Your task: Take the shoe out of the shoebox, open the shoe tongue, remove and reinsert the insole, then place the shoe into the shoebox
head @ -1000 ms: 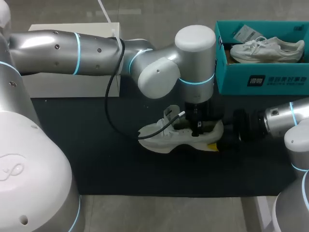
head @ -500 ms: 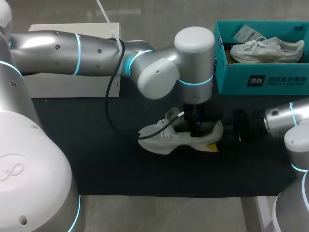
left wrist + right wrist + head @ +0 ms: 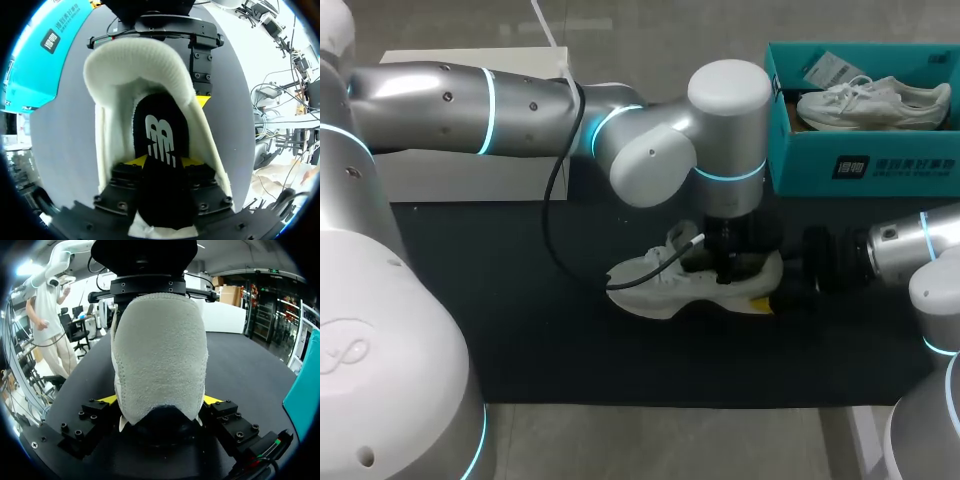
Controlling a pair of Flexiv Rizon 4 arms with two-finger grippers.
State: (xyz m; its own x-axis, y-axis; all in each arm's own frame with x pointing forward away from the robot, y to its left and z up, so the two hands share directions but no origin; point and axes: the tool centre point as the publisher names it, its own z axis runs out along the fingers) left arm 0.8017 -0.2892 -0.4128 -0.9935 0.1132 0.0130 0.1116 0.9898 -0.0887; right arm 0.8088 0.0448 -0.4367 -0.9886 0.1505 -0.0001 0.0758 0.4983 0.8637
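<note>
Left tool [image 3: 162,161]: lowered into the mouth of the white sneaker [image 3: 655,285]. It is closed on the black insole [image 3: 160,135], with a yellow tip pressed to each side edge.
Black insole: seen inside the sneaker, running from below the padded heel collar back between the left tool's fingers.
Right tool [image 3: 160,402]: set at the sneaker's heel and clamped on it, one yellow tip against each side of the heel's base.
White sneaker: found outside the box, sole down on the dark worktop [image 3: 520,330] near its middle. The toe is turned to the left arm's side and the heel to the right tool, and the tongue is lifted.
Left arm: brought in from the left and reaching past the middle, its wrist pointed straight down over the sneaker. A black cable [image 3: 552,240] hangs from it in a loop.
Teal shoebox [image 3: 880,150]: placed open at the far right of the worktop, just behind the sneaker. A second white sneaker [image 3: 870,103] and a paper tag [image 3: 830,68] are held in it.
White box [image 3: 460,175]: seen at the far left, behind the left arm.
</note>
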